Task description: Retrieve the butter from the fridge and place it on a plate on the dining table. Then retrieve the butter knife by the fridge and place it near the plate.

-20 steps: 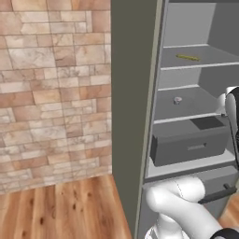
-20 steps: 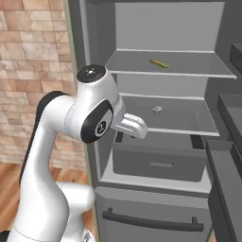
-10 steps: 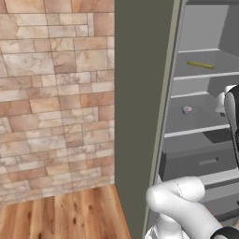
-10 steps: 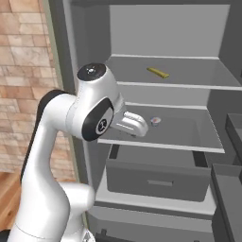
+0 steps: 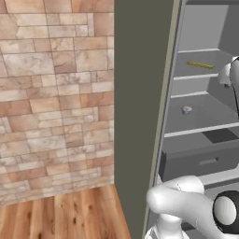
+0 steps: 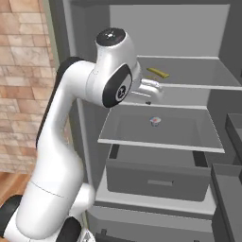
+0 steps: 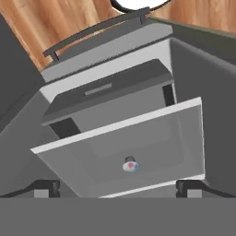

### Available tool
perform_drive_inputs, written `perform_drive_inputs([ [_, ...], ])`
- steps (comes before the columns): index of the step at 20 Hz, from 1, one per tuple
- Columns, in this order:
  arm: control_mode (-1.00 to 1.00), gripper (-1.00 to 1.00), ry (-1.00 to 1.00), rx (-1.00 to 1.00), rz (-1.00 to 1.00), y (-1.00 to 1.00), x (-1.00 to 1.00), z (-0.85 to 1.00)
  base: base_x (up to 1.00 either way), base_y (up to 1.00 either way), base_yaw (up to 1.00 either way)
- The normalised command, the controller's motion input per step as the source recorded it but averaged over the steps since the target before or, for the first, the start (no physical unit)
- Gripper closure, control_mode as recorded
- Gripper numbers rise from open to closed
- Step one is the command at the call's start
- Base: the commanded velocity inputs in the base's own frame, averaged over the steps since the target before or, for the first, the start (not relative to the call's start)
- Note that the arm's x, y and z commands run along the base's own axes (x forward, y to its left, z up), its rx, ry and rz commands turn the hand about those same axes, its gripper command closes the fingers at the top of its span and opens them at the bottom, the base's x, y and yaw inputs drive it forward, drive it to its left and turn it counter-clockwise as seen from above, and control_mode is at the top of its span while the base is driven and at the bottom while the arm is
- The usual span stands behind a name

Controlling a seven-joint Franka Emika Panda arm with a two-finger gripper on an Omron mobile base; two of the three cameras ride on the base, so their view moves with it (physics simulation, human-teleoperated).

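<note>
Since half a second ago only the arm has moved: the fridge interior sits in the same place in both base views; nothing on the shelves has shifted. Fridge (image 6: 85,118) stands open, its grey side wall (image 5: 137,112) filling the centre of the left base view, with a brick wall (image 5: 51,93) at left and wood floor (image 5: 60,214) at lower left. White arm (image 6: 71,142) rises through the left half of the right base view, elbow high at upper centre, wrist reaching into the fridge at shelf level. Lower grey drawer (image 6: 158,177) sits at lower centre there, pulled partly out under the middle shelf (image 6: 160,142); in the hand view the same drawer (image 7: 106,99) lies across the middle of the frame. Gripper (image 7: 119,188): dark finger tips (image 7: 46,188) stand at the far left and right of the hand view's bottom, jaws spread wide, nothing between them. Butter (image 6: 158,72), a thin yellow stick, lies on the upper shelf, upper centre of the right base view, just beyond the wrist; in the left base view it shows at upper right (image 5: 200,65). Small round greyish item (image 6: 154,121) rests on the middle shelf, centre frame; low centre in the hand view (image 7: 130,165), between the finger tips and beyond them.
</note>
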Motion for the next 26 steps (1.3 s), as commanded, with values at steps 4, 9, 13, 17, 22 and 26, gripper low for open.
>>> perform_drive_inputs([
  [4,-1.0,-1.0,-0.28,0.0,0.17,-0.11,0.8,0.07,0.0,0.0,0.0],
  [9,-1.0,-1.0,-0.25,0.0,0.15,-0.06,0.87,-0.01,0.0,0.0,0.0],
  [13,-1.0,-1.0,0.05,-0.01,0.0,-0.24,0.96,0.03,0.0,0.0,0.0],
  [17,-1.0,-1.0,0.18,0.0,0.0,-0.34,0.95,0.04,0.0,0.0,0.0],
  [22,-1.0,-1.0,0.05,0.0,0.05,-0.5,0.74,0.0,0.0,0.0,0.0],
  [26,-1.0,-1.0,0.0,0.0,0.08,-0.67,0.58,-0.08,0.0,0.0,0.0],
])
